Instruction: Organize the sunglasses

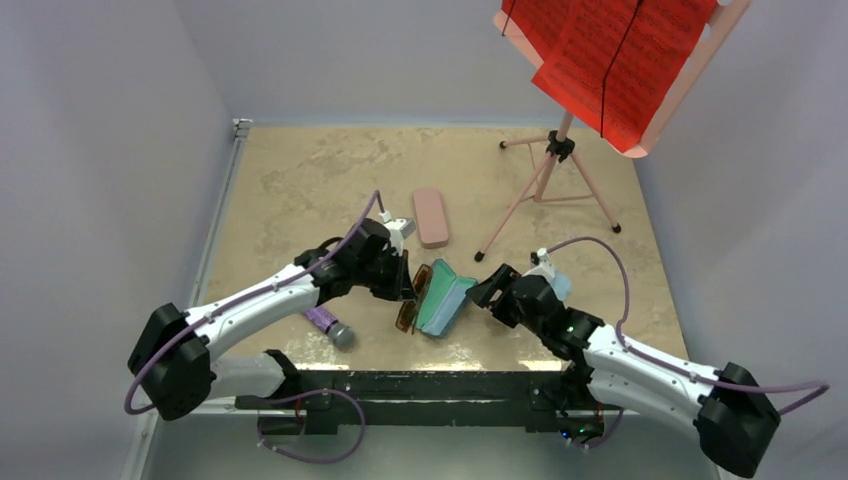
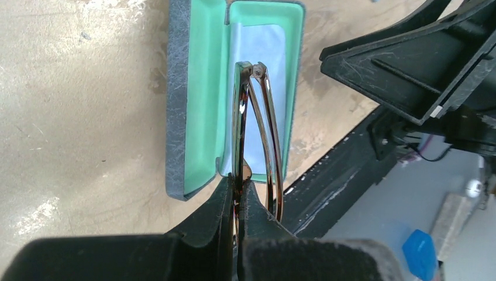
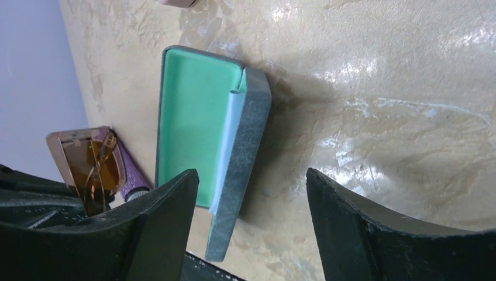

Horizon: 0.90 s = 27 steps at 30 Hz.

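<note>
Sunglasses (image 3: pixel 90 161) (brown, folded) pinched in left gripper (image 2: pixel 237 190); right gripper (image 3: pixel 251 175) spread wide beside the case (image 3: pixel 193 117).

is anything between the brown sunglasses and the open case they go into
Nothing visible. The left claw holds the brown sunglasses beside the open case; only a light blue cloth lies inside.

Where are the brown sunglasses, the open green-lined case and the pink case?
brown sunglasses (image 3: pixel 93 164), right wrist view, amber lens.
open case (image 3: pixel 193 117), right wrist view, green lining.
pink case (image 1: pixel 431 216), top view, lid middle.
</note>
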{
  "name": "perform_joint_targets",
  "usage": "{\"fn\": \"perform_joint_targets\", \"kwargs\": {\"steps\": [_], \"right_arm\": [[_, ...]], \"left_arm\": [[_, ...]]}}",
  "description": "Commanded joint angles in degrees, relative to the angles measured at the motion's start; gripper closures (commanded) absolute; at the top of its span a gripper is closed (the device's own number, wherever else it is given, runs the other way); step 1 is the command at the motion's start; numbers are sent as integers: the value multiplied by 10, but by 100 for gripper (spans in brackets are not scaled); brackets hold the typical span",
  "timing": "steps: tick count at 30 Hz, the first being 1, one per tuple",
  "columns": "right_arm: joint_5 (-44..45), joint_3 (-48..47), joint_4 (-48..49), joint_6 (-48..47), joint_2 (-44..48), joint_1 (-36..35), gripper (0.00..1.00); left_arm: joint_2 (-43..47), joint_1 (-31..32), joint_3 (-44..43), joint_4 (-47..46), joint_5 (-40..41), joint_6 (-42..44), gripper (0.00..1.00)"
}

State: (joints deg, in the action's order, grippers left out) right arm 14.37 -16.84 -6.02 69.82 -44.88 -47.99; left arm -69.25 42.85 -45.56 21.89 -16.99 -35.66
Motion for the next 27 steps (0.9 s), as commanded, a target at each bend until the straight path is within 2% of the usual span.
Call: {"fn": "perform_joint_targets", "kwargs": {"steps": [1, 6, 12, 18, 27], "right_arm": [[-44, 15, 148, 2, -44, 25, 31], [-48, 5, 185, -7, -98, 33, 40], [-51, 4, 194, -6, -149, 49, 55], [-59, 36, 234, -7, -155, 58, 56], [-74, 66, 301, -17, -186, 69, 71]], "left_arm": [[-29, 28, -44, 9, 75, 22, 100], [-67, 59, -69, 7, 99, 26, 100], [-147, 105, -130, 43, 207, 48, 100], [-223, 142, -198, 76, 270, 78, 100], [-308, 175, -259, 118, 311, 74, 100]]}}
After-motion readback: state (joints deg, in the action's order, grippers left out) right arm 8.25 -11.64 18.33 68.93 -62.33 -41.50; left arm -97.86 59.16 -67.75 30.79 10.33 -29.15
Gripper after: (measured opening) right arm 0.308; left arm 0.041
